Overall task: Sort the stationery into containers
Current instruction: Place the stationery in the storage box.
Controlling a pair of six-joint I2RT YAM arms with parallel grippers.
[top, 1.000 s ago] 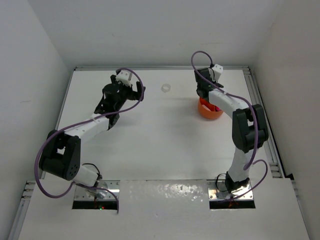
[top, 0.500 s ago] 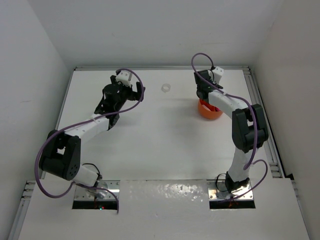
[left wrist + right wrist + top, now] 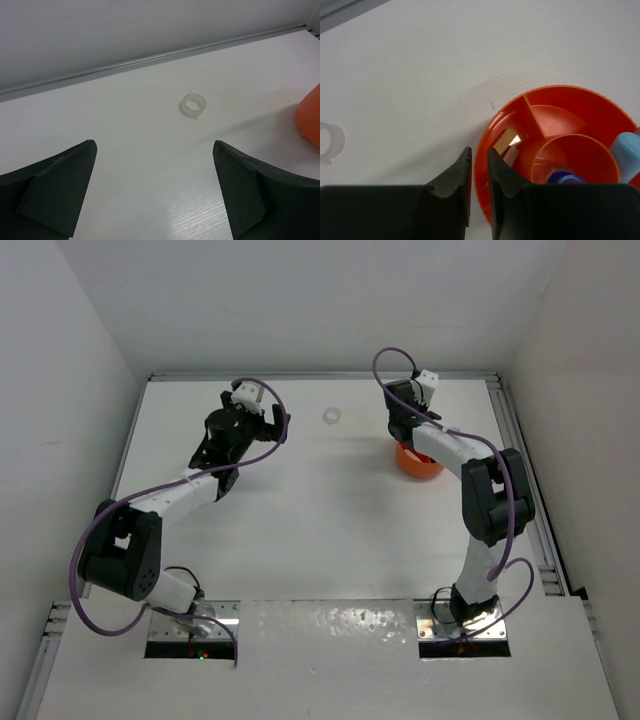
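White table (image 3: 320, 530): clear ring (image 3: 193, 105) lying loose; orange tub (image 3: 555, 117) holding blue piece (image 3: 626, 150); left gripper (image 3: 154, 150) spread wide, empty; right gripper (image 3: 479, 154) slightly parted, empty.

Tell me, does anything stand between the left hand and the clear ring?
Nothing visible does. The left hand is open, and only bare table lies between its fingers and the clear ring. The orange tub stands off to the side, out of that path.

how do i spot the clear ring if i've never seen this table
Start at the white table and find the round orange tub toward its far right. Left of the tub, apart from it, lies the clear ring. It is the only loose piece in view outside the tub: small, hollow, see-through.
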